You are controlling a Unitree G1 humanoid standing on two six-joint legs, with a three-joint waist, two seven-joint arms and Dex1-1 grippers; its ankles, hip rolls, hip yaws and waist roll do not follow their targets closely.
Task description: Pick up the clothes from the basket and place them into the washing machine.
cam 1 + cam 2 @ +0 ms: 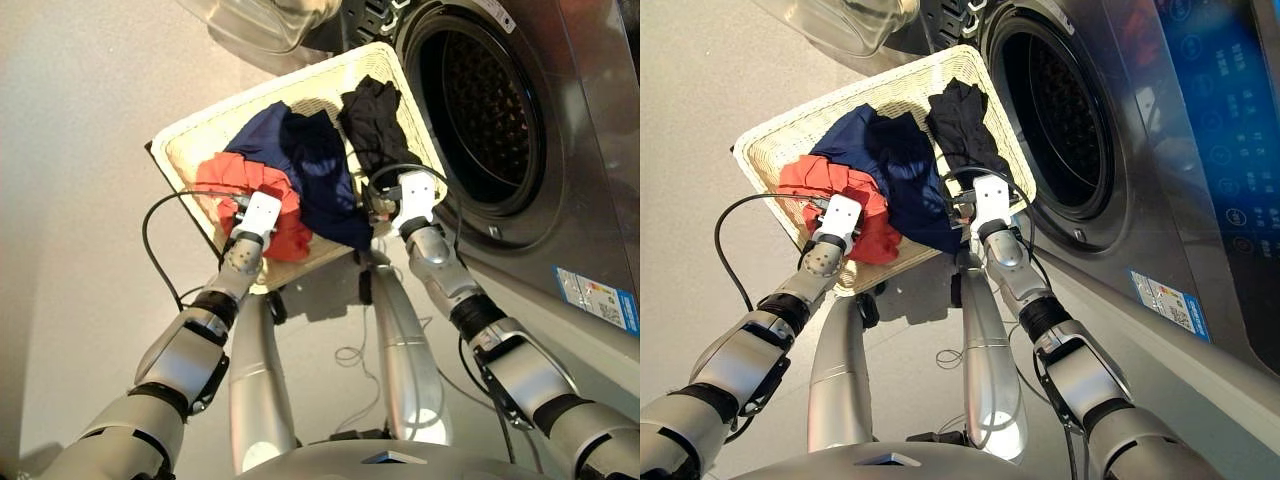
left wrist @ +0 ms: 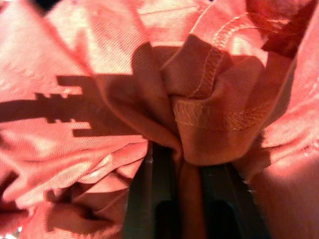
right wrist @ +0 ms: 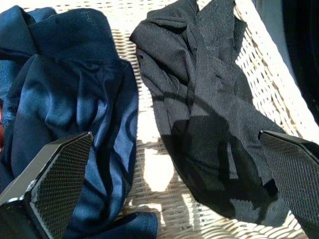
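Note:
The cream wicker basket (image 1: 190, 125) lies on the floor in front of the washing machine (image 1: 590, 150), whose round drum hole (image 1: 480, 110) stands open. Three clothes lie in the basket: a coral-orange one (image 1: 225, 175) at the near left, a navy one (image 1: 310, 165) in the middle and a black one (image 1: 372, 120) at the right. My left gripper (image 2: 187, 159) is shut on a fold of the coral garment (image 2: 219, 109). Just above the near end of the black garment (image 3: 199, 99) hangs my right gripper (image 3: 174, 134), open, with nothing between its fingers.
The machine's glass porthole door (image 1: 265, 20) hangs open beyond the basket's far side. A black cable (image 1: 150, 240) loops over the floor left of the basket, and thin wires (image 1: 350, 355) lie on the floor nearer me. A blue sticker (image 1: 598, 295) marks the machine's front.

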